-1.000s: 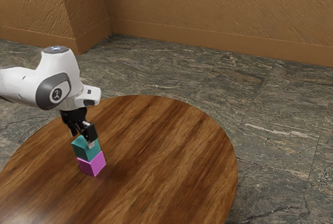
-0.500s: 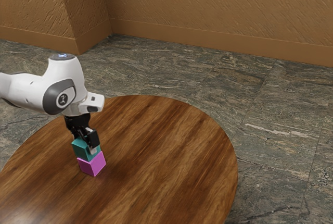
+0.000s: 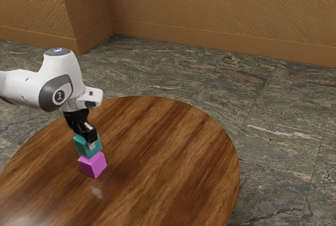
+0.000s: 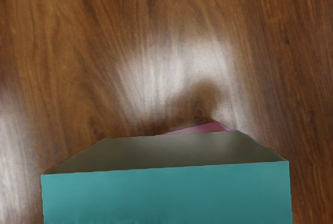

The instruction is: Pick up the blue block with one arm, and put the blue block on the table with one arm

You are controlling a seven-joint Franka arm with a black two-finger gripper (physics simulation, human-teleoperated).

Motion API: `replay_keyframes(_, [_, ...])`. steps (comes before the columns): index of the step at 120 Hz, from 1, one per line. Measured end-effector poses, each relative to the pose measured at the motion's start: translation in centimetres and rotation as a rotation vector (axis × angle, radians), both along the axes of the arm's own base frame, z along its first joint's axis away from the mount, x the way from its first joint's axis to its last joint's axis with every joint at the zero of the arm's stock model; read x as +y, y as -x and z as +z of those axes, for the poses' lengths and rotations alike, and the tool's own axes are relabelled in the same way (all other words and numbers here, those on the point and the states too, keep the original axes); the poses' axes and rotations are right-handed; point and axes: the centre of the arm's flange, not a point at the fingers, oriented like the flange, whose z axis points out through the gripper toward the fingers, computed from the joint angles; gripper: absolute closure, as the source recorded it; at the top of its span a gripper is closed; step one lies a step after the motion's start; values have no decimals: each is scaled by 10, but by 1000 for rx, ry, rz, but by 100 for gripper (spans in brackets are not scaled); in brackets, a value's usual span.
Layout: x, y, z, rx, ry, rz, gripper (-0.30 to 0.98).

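Blue block (image 3: 84, 147) (teal in the render, taken as the target) is held by the claw (image 3: 87, 140), just above the pink block (image 3: 92, 166). Claw reads as closed on it: one fingertip (image 3: 92, 145) is seen against the block's side, the far one is hidden, so the grip is inferred mostly from the block being carried clear of its support. Lift is small. Block is slightly tilted in the exterior view.

Grip is taken from above, probably because the sides are freely reached there and the pink block is left untouched. Low hold makes sense at this stage: block has to be raised off the stack before anything is shifted sideways.

Main obstacle is the pink block. It is seated on the desk (image 3: 168, 147) right under the load, and one corner of it is seen past the blue block's edge in the wrist view, turned relative to it. If sideways travel is started too low, it could be clipped and dragged.

More height is needed first, then a shift to bare wood; plenty is seen toward the exterior view's right. Placement is not done. Block should be set down flat, well apart from the pink one, before release.
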Motion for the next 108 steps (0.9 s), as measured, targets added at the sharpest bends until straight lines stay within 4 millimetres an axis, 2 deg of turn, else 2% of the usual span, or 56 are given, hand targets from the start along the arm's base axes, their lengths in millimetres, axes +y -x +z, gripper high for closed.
replay_keyframes(16, [-40,-25,25,-47,-9,-81,35])
replay_keyframes(28, [-73,-45,17,-31,1,-140,36])
replay_keyframes(39, [-96,-57,0,-3,11,-179,37])
replay_keyframes(61, [-79,-62,-21,35,20,-143,37])
replay_keyframes(102, [-85,-73,-27,35,25,-147,37])
replay_keyframes(108, [-89,-73,-27,36,26,-153,32])
